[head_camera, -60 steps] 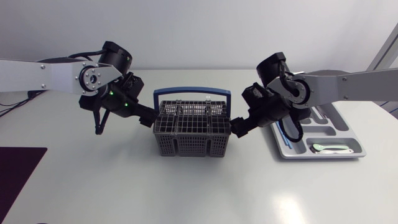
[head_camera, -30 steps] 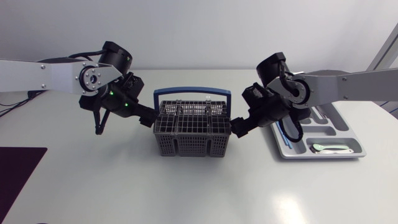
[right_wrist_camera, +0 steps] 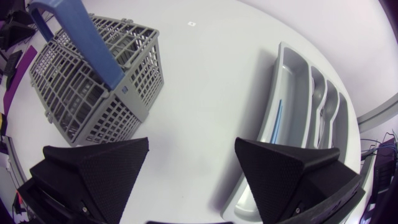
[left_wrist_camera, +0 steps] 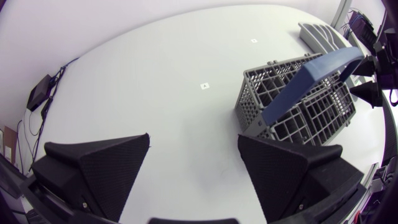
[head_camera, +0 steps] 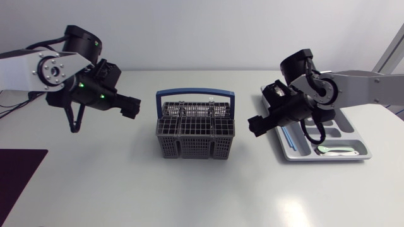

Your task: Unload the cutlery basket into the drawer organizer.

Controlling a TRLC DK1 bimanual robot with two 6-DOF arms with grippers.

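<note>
The grey cutlery basket (head_camera: 196, 131) with its blue handle (head_camera: 196, 93) stands mid-table, and no cutlery shows in its cells. My left gripper (head_camera: 129, 107) hangs open a short way off its left end. My right gripper (head_camera: 255, 125) is open between the basket and the grey drawer organizer (head_camera: 356, 135). From the left wrist, the open gripper (left_wrist_camera: 193, 140) faces bare table with the basket (left_wrist_camera: 298, 106) ahead and to one side. From the right wrist, the open gripper (right_wrist_camera: 193, 143) points between basket (right_wrist_camera: 99, 81) and organizer (right_wrist_camera: 298, 118). A thin blue piece (right_wrist_camera: 277, 121) lies in the organizer's long slot.
A pale utensil (head_camera: 334, 150) lies in the organizer's front compartment. A dark purple mat (head_camera: 19, 183) covers the table's front left corner. White tabletop surrounds the basket on all sides.
Both arms have drawn back from the basket's ends, the left one leftward and up, the right one toward the organizer. The basket stays put.
</note>
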